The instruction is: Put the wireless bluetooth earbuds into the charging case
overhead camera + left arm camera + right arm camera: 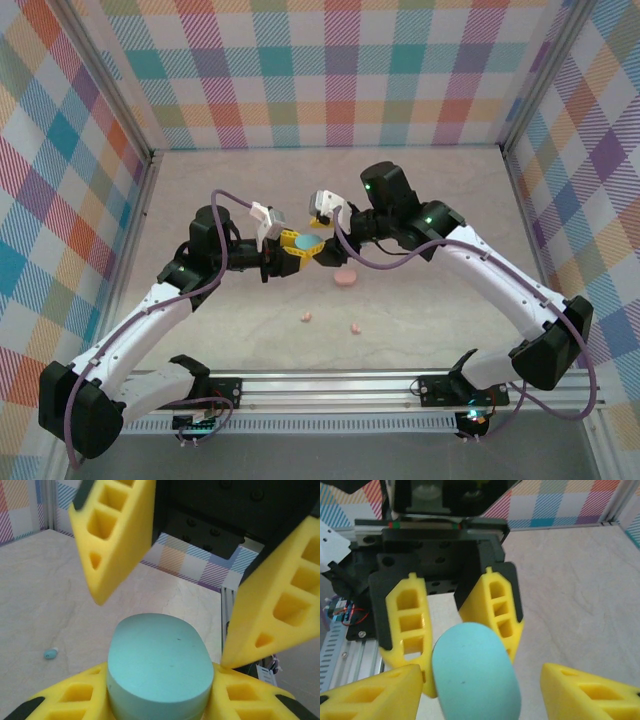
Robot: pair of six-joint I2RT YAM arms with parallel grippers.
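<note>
One blue charging case (157, 665) pinched in my left claw (159, 700), right claw (167, 627) spread over it; lid looks shut, prise next.

Worktop (200, 185), centre: one blue case (302, 243), held in the left end effector (291, 254); right end effector (322, 240) positioned just beside it. Nearer, laid loose: one pink case (345, 279); left pink earbud (307, 317); right pink earbud (354, 328).

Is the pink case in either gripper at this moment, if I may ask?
No, the pink case lies loose on the table, with nothing gripping it.
</note>
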